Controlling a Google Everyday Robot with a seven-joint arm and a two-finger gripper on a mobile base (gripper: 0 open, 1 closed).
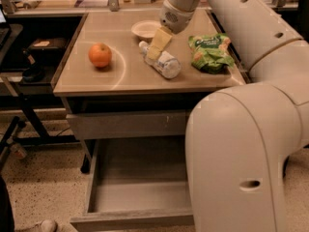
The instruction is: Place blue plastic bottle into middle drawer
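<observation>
The blue plastic bottle (163, 62) lies on its side on the tabletop, white cap pointing to the back left. My gripper (157, 45) hangs from the arm at the top and sits right over the bottle's cap end, at or just above it. The middle drawer (137, 175) is pulled out low in front of the cabinet, its grey inside bare. My arm's large white body hides the drawer's right part.
An orange fruit (100, 55) sits at the table's left. A white bowl (146, 29) stands behind the bottle. A green snack bag (210, 52) lies to its right. A shut grey drawer front with pale scratches (126, 125) is above the open drawer.
</observation>
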